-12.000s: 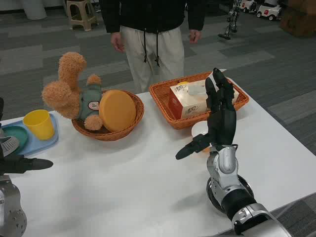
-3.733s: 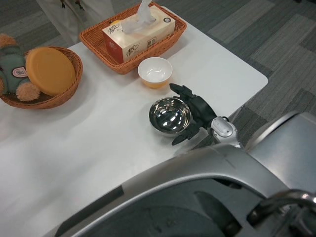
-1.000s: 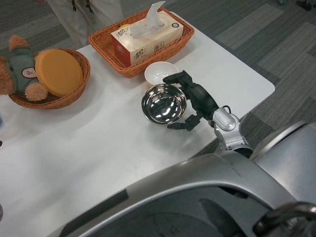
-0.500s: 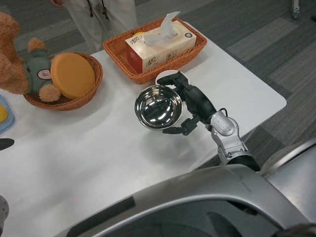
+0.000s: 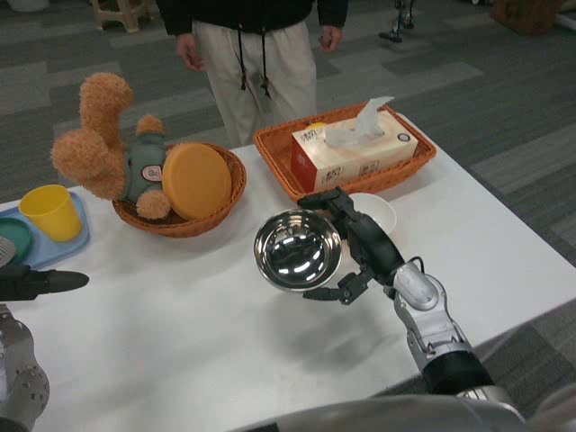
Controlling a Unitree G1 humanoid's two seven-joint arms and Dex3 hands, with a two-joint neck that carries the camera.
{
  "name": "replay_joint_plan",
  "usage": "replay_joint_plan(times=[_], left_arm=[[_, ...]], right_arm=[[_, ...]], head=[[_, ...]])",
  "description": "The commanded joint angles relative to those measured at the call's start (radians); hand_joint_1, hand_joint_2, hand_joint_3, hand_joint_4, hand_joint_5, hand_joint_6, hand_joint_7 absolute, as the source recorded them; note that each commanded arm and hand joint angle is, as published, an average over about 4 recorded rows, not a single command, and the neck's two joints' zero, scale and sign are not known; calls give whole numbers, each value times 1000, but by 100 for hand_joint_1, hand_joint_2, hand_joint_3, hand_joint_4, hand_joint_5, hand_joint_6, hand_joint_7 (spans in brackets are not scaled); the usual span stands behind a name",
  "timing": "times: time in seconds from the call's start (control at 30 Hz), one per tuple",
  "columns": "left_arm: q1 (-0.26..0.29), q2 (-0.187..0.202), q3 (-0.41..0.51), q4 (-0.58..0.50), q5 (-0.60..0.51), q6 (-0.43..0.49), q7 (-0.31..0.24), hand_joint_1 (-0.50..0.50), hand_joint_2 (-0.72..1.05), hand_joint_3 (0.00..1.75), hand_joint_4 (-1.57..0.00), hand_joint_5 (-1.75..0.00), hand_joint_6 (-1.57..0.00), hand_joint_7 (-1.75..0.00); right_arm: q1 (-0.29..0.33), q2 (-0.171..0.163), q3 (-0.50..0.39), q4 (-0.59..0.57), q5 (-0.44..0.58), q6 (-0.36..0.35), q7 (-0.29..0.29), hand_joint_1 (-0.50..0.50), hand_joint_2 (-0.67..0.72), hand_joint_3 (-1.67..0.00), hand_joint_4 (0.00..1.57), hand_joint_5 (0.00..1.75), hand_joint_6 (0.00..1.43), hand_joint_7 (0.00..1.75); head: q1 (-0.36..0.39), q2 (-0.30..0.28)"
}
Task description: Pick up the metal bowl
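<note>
White table [image 5: 225, 360] fills most of view. Person [image 5: 256, 54] stands at far edge, dark jacket, light trousers, hands at sides.

Far R: rectangular wicker tray [image 5: 274, 157] w/ tissue box [image 5: 353, 148] inside, one tissue sticking up. Far centre-L: round wicker basket [image 5: 180, 223] holding brown plush bear [image 5: 103, 153] and an orange disc [image 5: 196, 181] leaning upright against bear.

L edge: blue tray [image 5: 54, 250] w/ yellow cup [image 5: 51, 212] upright on it; part of a green dish [image 5: 11, 238] beside cup, cut off by frame.

Right hand [image 5: 360, 247] off the table, approx. mid-view, fingers wrapped round rim of metal bowl [image 5: 297, 250]: fingers over top edge, others curled under lower edge. Bowl held clear of tabletop, tilted so its shiny inside faces camera; shadow on table below-right. Silver forearm runs down to lower R.

White bowl [image 5: 378, 211] on table just behind right hand, partly hidden, near front of wicker tray.

Left hand [image 5: 40, 283] at L edge, low over table, fingers extended toward R, holding nothing.
</note>
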Motion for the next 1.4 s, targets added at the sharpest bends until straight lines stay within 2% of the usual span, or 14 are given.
replay_joint_plan(times=[0.03,0.23,0.33,0.37,0.7,1.33,1.4], left_arm=[[11,8,0,1,-1,1,3,-50,-72,9,0,0,0,0],[16,8,1,1,-1,1,-2,-50,-72,9,0,0,0,0],[17,7,0,0,-1,1,-3,-50,-72,9,0,0,0,0],[18,6,0,0,-1,1,-3,-50,-72,9,0,0,0,0],[16,-4,0,0,7,1,-6,-50,-72,9,0,0,0,0],[12,-21,4,11,9,1,-14,-50,-72,9,0,0,0,0],[11,-21,5,12,9,1,-14,-50,-72,9,0,0,0,0]], right_arm=[[-41,-1,26,17,-8,0,-28,-29,-54,-135,121,165,114,168],[-67,-8,55,18,-27,2,-95,-29,-54,-135,120,165,113,168],[-72,-12,70,20,-28,6,-116,-29,-54,-135,120,165,114,168],[-74,-13,74,21,-27,7,-119,-29,-54,-135,121,165,114,168],[-84,-20,92,35,-21,5,-136,-29,-54,-135,123,165,114,168],[-104,-32,123,68,-14,2,-136,-27,-54,-135,125,165,114,168],[-107,-32,125,73,-13,-1,-136,-28,-51,-135,126,165,114,168]], head=[[47,49],[120,108],[176,164],[200,187],[265,249],[266,238],[266,237]])
